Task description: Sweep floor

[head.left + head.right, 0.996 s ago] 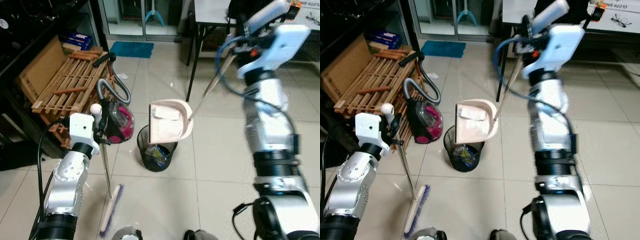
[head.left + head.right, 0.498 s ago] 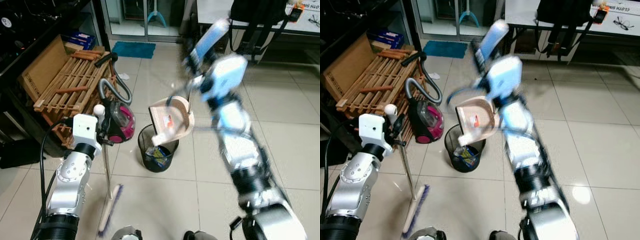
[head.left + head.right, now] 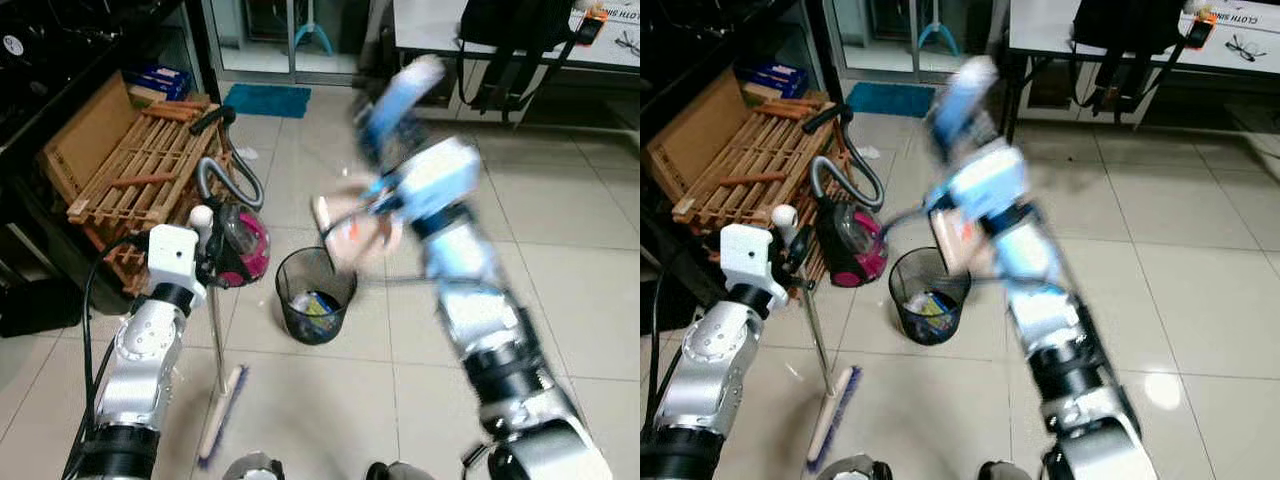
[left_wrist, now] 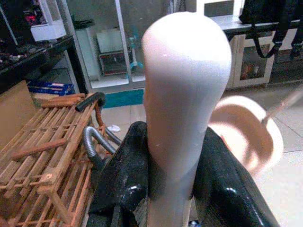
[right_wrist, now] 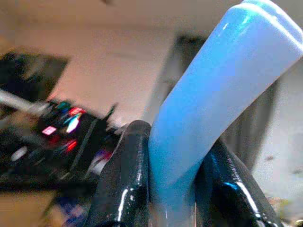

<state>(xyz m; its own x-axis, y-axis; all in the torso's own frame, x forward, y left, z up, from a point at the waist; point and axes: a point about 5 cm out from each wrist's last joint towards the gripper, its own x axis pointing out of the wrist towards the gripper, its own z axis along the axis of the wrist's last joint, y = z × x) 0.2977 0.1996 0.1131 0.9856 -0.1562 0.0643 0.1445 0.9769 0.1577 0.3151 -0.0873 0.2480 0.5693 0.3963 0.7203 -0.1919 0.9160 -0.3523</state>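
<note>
Underfoot, the pale tiled floor (image 3: 590, 290) spreads across the whole scene, with a slatted wooden rack (image 3: 135, 170) leaning beside a cardboard sheet (image 3: 85, 135) on the robot's left and a counter (image 3: 1060, 25) with a black bag (image 3: 1130, 20) on it at the far side. Near the rack lies a magenta vacuum cleaner (image 3: 240, 245) with its grey hose curling up behind it, and just beside that stands a black mesh waste bin (image 3: 315, 295) holding some colourful scraps. Above the bin's far rim hangs the pale pink dustpan (image 3: 350, 225) — badly blurred, so its tilt cannot be told — on a thin metal rod running up to a blue handle (image 5: 213, 104), which the right end effector (image 5: 173, 170) clamps between its two black fingers. The left end effector (image 4: 177, 175) is closed around the white knob (image 4: 184, 71) at the top of the broom (image 3: 215, 400); the broom's shaft drops nearly upright to the floor, where its brush head rests on the tiles near the robot's feet, apart from the bin. A small teal mat (image 3: 265, 98) lies by the glass door far back.
</note>
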